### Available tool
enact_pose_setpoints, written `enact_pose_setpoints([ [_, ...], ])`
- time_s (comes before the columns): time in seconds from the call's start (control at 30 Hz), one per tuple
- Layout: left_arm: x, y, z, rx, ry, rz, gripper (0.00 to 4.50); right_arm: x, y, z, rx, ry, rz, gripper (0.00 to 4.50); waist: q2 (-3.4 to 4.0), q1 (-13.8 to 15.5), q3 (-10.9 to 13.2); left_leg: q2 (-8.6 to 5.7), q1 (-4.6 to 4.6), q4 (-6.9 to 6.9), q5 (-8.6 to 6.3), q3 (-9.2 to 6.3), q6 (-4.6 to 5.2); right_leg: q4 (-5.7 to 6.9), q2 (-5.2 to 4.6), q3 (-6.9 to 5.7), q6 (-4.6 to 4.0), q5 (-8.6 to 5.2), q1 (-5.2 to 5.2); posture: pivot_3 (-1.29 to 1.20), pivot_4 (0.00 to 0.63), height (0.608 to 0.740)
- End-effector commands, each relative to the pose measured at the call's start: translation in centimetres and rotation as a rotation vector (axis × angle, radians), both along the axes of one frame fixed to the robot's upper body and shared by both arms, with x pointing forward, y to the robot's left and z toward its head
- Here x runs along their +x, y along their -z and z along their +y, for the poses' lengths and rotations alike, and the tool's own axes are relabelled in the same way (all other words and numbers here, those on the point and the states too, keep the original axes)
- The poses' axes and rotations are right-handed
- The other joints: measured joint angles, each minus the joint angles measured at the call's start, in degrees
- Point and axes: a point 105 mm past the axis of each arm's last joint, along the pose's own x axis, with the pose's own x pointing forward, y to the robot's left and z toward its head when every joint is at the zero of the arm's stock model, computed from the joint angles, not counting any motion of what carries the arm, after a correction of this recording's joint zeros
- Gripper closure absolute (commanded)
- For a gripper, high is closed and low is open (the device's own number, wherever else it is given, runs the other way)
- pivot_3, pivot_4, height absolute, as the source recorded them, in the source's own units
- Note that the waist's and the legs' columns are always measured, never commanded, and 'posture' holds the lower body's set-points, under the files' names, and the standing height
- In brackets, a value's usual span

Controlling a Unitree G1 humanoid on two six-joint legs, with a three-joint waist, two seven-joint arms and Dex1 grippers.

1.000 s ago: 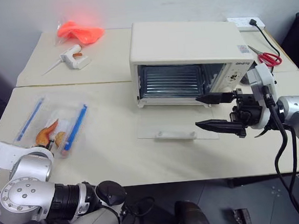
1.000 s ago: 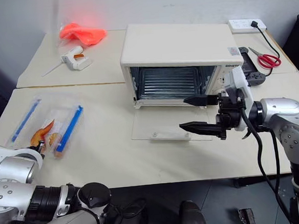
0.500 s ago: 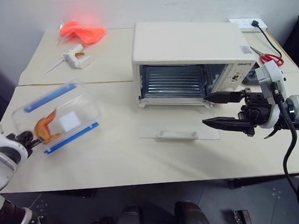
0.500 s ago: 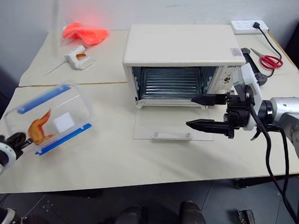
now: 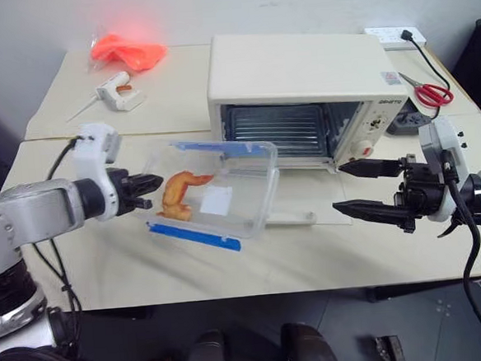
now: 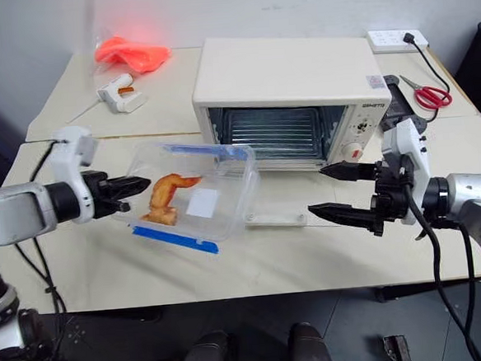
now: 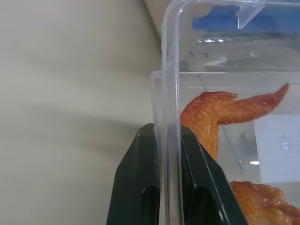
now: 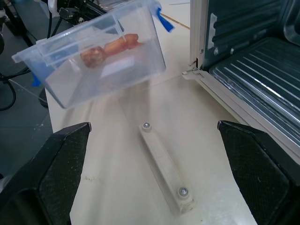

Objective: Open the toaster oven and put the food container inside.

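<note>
The bench [image 5: 189, 275] is seen carrying everything. The toaster oven [image 5: 300, 81] is stood just beyond the right fingers [image 5: 372, 169], with its glass door [image 8: 154, 136] laid flat open on the bench in front of those fingers and the cream bar handle [image 8: 165, 167] on top of it. The wire rack [image 5: 277, 130] is exposed inside the open cavity.

The food container [image 5: 218, 194] is held clear of the bench, tilted slightly, between the two pairs of fingers and in front of the open door. Its rim is pinched by the left fingers [image 7: 136, 187], one finger on each side of the clear wall, as is seen in the left wrist view. An orange food piece [image 7: 220, 112] is seen lying just past those fingers inside the box, and a blue side clip [image 5: 195, 236] is hung from the lower edge.

The right fingers are held spread wide apart, with nothing between them, pointed toward the container and well apart from it.

Far beyond the left fingers, an orange bag [image 5: 128, 50] and a white glue gun [image 5: 117, 92] are laid. Beyond the right fingers, past the oven, red-handled scissors [image 5: 428, 93] and a power strip [image 5: 393, 36] are laid.
</note>
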Motion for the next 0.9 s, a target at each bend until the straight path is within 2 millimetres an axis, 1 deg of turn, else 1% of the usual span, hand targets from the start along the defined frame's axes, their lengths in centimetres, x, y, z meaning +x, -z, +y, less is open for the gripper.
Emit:
enact_pose_setpoints([
  [0.03,0.9,-0.4,-2.1,0.023,0.051,-0.012,4.40,-0.9,-1.1,-0.4,-0.001,0.028,-0.054,0.00,0.00,0.1,0.0,-0.03,0.00,0.00,0.00,0.00,0.00,0.02,0.01,0.00,0.00,0.00,0.00,0.00,0.150,0.740],
  [0.13,1.5,-0.3,-3.8,0.057,0.101,-0.014,4.40,-1.3,-1.0,-0.9,-0.004,0.060,-0.054,0.00,0.00,0.0,0.0,-0.07,-0.02,0.00,0.00,0.00,0.00,0.00,0.07,-0.02,0.00,0.00,-0.01,0.00,0.150,0.740],
  [0.2,2.1,-0.2,-4.6,0.068,0.113,-0.017,4.40,-1.5,-1.1,-1.3,-0.007,0.082,-0.056,0.00,0.00,0.0,0.0,-0.06,-0.01,-0.01,0.00,0.04,0.00,-0.01,0.10,-0.01,0.00,0.00,-0.01,0.00,0.150,0.740],
  [0.3,3.1,-0.1,-5.7,0.059,0.125,-0.022,4.40,-1.9,-1.2,-2.1,-0.024,0.119,-0.061,0.00,0.00,0.1,0.0,-0.07,-0.01,0.02,0.04,0.06,0.01,-0.02,0.10,0.00,0.00,0.00,0.00,0.00,0.150,0.740],
  [0.43,4.4,-0.1,-7.8,0.024,0.147,-0.025,4.40,-2.4,-1.3,-3.6,-0.033,0.176,-0.060,0.00,0.00,0.3,0.0,-0.10,-0.02,0.06,0.08,0.08,0.06,-0.03,0.08,0.00,0.03,0.01,0.03,0.00,0.150,0.740],
  [0.57,5.4,0.1,-9.2,0.013,0.146,-0.029,4.40,-2.5,-1.0,-3.6,-0.027,0.191,-0.059,0.00,0.00,0.2,0.0,-0.10,-0.01,0.07,0.09,0.07,0.08,-0.03,0.08,0.00,0.06,0.03,0.07,0.00,0.150,0.740],
  [0.67,6.0,0.2,-9.8,-0.003,0.136,-0.030,4.40,-2.5,-0.8,-3.5,-0.021,0.196,-0.061,0.00,0.00,0.2,0.0,-0.10,0.00,0.07,0.10,0.08,0.08,-0.02,0.07,0.01,0.07,0.03,0.06,0.00,0.150,0.740],
  [0.73,6.3,0.4,-10.0,-0.009,0.126,-0.023,3.69,-2.4,-0.7,-3.5,-0.016,0.202,-0.061,0.00,0.00,0.2,0.0,-0.09,0.00,0.07,0.10,0.08,0.08,-0.01,0.07,0.01,0.07,0.03,0.06,0.00,0.150,0.740],
  [0.77,6.4,0.3,-10.1,-0.020,0.124,-0.024,3.48,-2.4,-0.7,-3.5,-0.015,0.205,-0.061,0.00,0.00,0.2,0.0,-0.09,0.00,0.07,0.10,0.08,0.08,-0.01,0.07,0.01,0.07,0.03,0.06,0.00,0.150,0.740],
  [0.8,6.5,0.3,-10.3,-0.030,0.125,-0.024,3.18,-2.4,-0.7,-3.6,-0.014,0.206,-0.061,0.00,0.01,0.2,0.0,-0.10,0.00,0.08,0.10,0.08,0.08,-0.01,0.07,0.01,0.07,0.03,0.06,0.00,0.150,0.740],
  [0.9,6.6,-0.3,-10.4,-0.049,0.129,-0.056,2.22,-2.1,-0.5,-4.0,-0.016,0.225,-0.057,0.00,0.00,0.2,0.0,-0.10,0.01,0.08,0.10,0.08,0.08,0.01,0.07,0.01,0.08,0.04,0.06,0.00,0.150,0.740],
])
